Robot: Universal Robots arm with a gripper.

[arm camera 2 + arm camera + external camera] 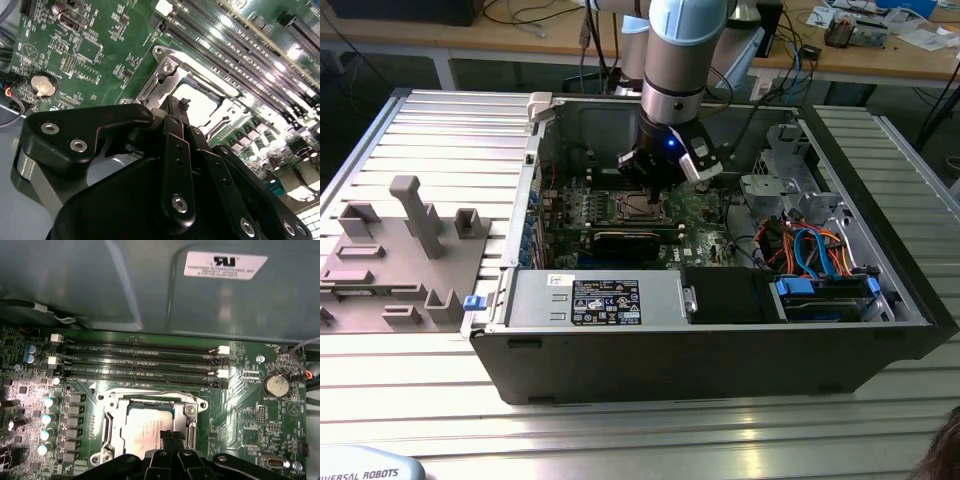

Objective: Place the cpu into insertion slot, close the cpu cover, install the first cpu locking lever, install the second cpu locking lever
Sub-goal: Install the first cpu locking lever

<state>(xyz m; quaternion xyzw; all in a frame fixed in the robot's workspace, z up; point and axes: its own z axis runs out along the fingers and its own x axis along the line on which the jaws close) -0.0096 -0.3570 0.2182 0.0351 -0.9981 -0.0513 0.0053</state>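
The cpu (142,427) lies flat in the insertion slot (150,404) on the green motherboard (240,410), its pale metal top showing. The silver cpu cover (119,407) lies down around the chip, framing it. My gripper (168,436) hangs just above the chip's edge with its black fingers (162,437) pressed together and nothing between them. In the second wrist view the gripper (181,103) tapers to a point over the cpu (200,105) and the cpu cover (165,67). In the exterior view the gripper (655,185) reaches down into the open computer case (720,350).
Long black memory slots (140,365) run beside the socket, and a coin battery (276,385) sits on the board. The case's metal wall (150,285) rises behind. A drive cage with orange and blue cables (810,245) fills the exterior view's right; a grey fixture plate (400,250) lies left.
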